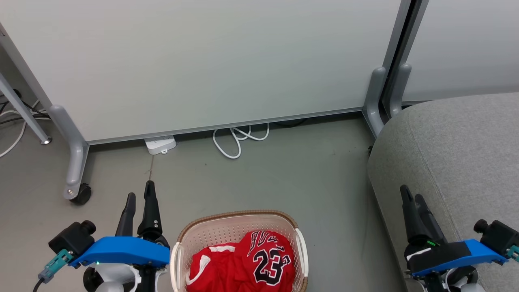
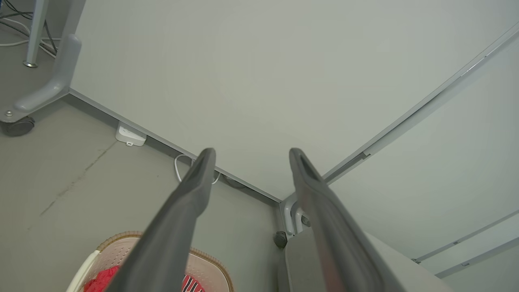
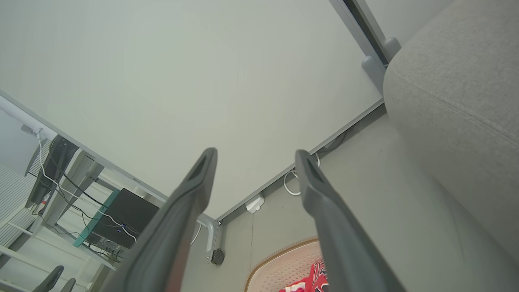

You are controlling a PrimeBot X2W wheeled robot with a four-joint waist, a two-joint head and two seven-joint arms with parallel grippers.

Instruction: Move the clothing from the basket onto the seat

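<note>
Straight ahead of you stands a pale partition panel [image 1: 227, 61] on grey feet, the left foot [image 1: 75, 162] ending in a black caster. Along the panel's lower edge a white power strip [image 1: 160, 144] and a looped white cable [image 1: 239, 140] lie on the grey floor [image 1: 284, 178]. They are well apart from the basket.

The basket [image 1: 239, 215] sits on the floor at the bottom middle of your head view, between your two arms. The clothing is inside it. The jersey [image 1: 269, 259] lies on the right side with its "23" facing up. The red piece with white trim [image 1: 211, 267] is bunched against the jersey's left side.

The seat [image 1: 458, 150] fills your right side, and its rounded corner is near the feet where two panels meet. A strip of open floor runs between the basket and the seat's front edge.

Your left claw [image 1: 140, 190] hangs over the floor just left of the basket, its fingers spread wide and holding nothing. Your right claw [image 1: 410, 194] shows against the seat's near edge, its fingers also spread wide and empty.
</note>
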